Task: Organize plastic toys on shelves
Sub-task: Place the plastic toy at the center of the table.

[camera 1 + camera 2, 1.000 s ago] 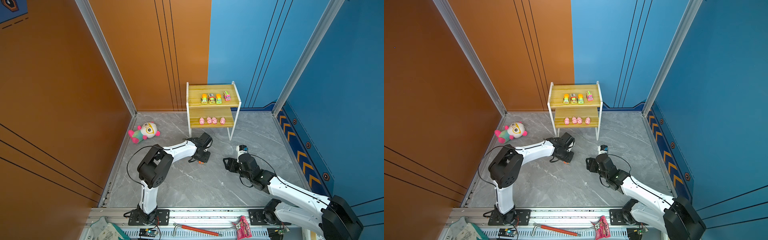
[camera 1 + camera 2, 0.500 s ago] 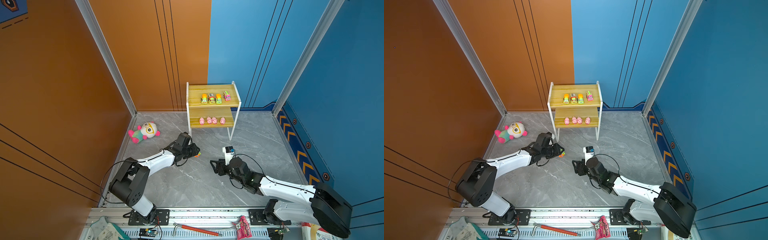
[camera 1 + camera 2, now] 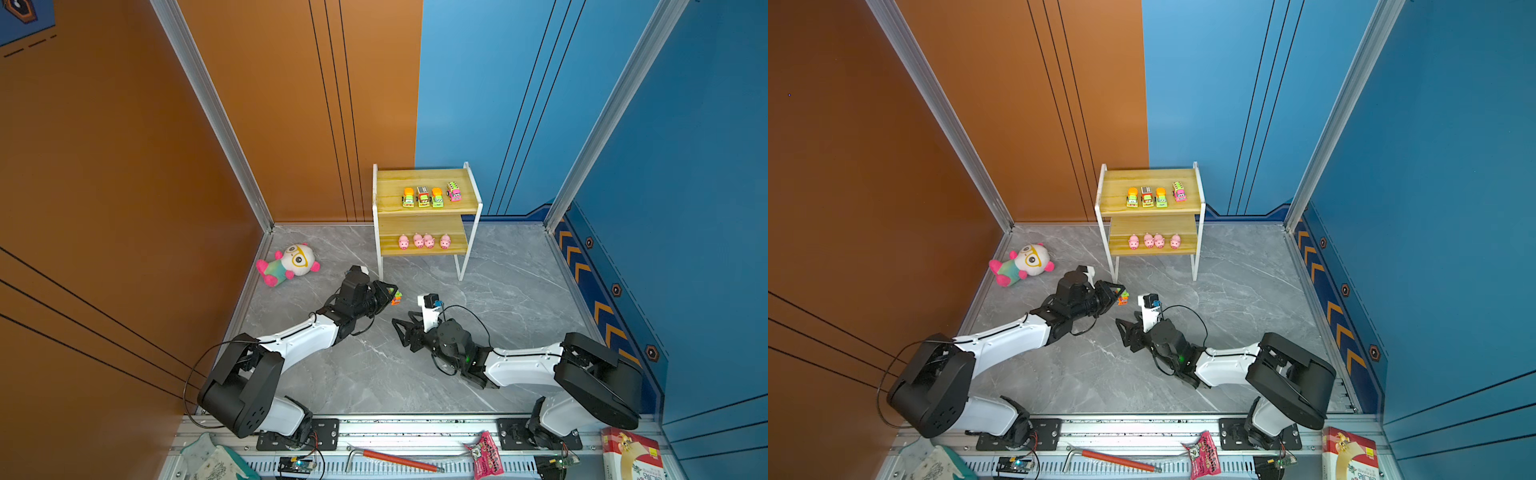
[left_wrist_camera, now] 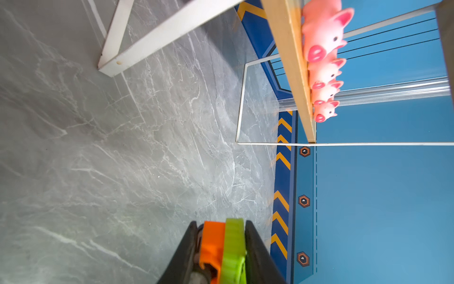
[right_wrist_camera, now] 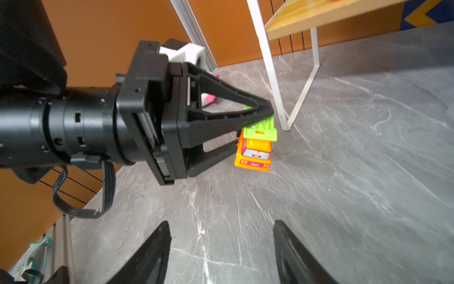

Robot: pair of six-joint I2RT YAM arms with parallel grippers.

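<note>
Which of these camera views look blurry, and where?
Left wrist view: the nearest pig and the rack's white frame are smeared. Right wrist view: the held truck is crisp, the shelf board soft. Both top views: sharp, evenly lit.

A white-headed plush doll (image 3: 286, 264) lies left of centre on the grey floor (image 3: 519, 291). A red-handled tool (image 3: 390, 457) lies at the bottom edge.

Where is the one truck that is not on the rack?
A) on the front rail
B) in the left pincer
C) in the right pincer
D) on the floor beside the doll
B: the left pincer is shut on the truck, while the right pincer stands open and empty.
</note>
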